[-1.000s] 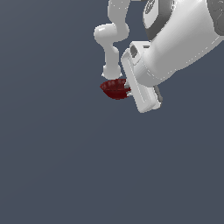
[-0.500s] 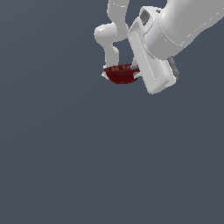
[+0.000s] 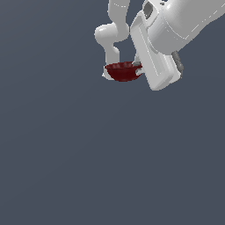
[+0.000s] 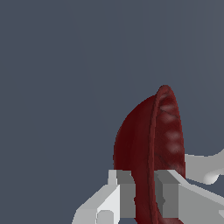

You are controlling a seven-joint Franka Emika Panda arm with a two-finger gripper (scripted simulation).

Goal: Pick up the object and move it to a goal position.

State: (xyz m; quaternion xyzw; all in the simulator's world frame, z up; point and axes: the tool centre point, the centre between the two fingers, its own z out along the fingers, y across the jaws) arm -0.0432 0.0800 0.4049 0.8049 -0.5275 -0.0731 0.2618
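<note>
The end effector (image 4: 146, 192) grips the bowl (image 3: 123, 71) by its rim, one finger (image 4: 124, 194) on the outer wall and the other (image 4: 168, 194) against the inside, closed down to the thickness of the wall. In the wrist view the dark red, glossy bowl stands edge-on between the fingers, its rounded underside bulging toward the outer finger. In the exterior view the bowl sits roughly level with its opening facing up, sticking out from the end effector (image 3: 139, 69) toward the exterior view's left, in front of the white arm (image 3: 112, 35).
</note>
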